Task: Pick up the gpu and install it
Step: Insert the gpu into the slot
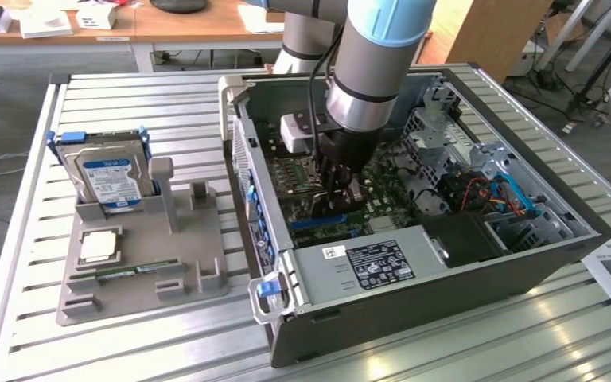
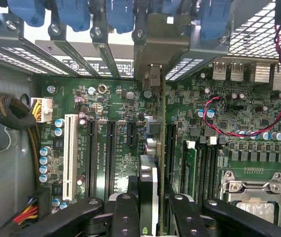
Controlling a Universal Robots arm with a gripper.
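Gpu (image 2: 149,180): thin dark card with a silver end bracket, sitting edge-on over the motherboard (image 2: 116,98) inside the open computer case (image 1: 444,294), at the centre of the exterior view. Gripper (image 2: 153,210) is clamping it, with fingers (image 2: 125,212) narrowed onto its two flat faces. Handling, judged: light and stiff but fragile, since the board is carrying exposed components; hold is best going on the bare upper margin, not on the parts. Bracket end is pointing toward the rear slot covers (image 2: 71,52). Whether it is sitting in a slot cannot be told.
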